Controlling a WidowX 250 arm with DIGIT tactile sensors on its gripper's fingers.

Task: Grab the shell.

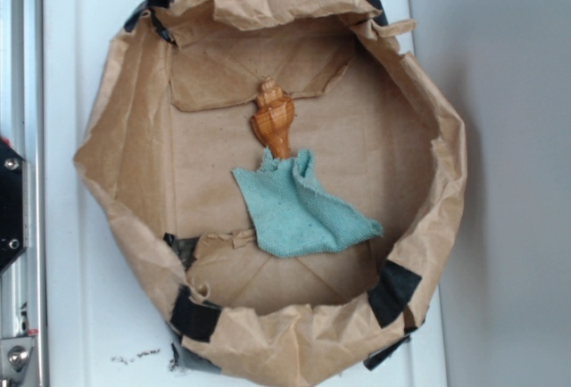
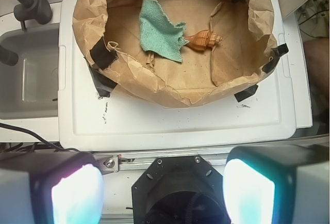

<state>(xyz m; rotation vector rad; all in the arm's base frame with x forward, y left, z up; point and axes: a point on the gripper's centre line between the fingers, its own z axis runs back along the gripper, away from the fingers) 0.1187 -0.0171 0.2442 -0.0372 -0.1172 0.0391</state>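
Observation:
The shell is small, glossy and orange-brown, and lies on the floor of a brown paper bag tray, its narrow tail touching the teal cloth. In the wrist view the shell lies right of the cloth, far ahead. My gripper is open and empty, its two pads wide apart at the bottom of the wrist view, well short of the bag and over the robot's base. The gripper does not show in the exterior view.
The bag stands on a white lid-like surface with black tape on its crumpled walls. A sink with a dark faucet is at the left of the wrist view. The black robot base lies below the gripper.

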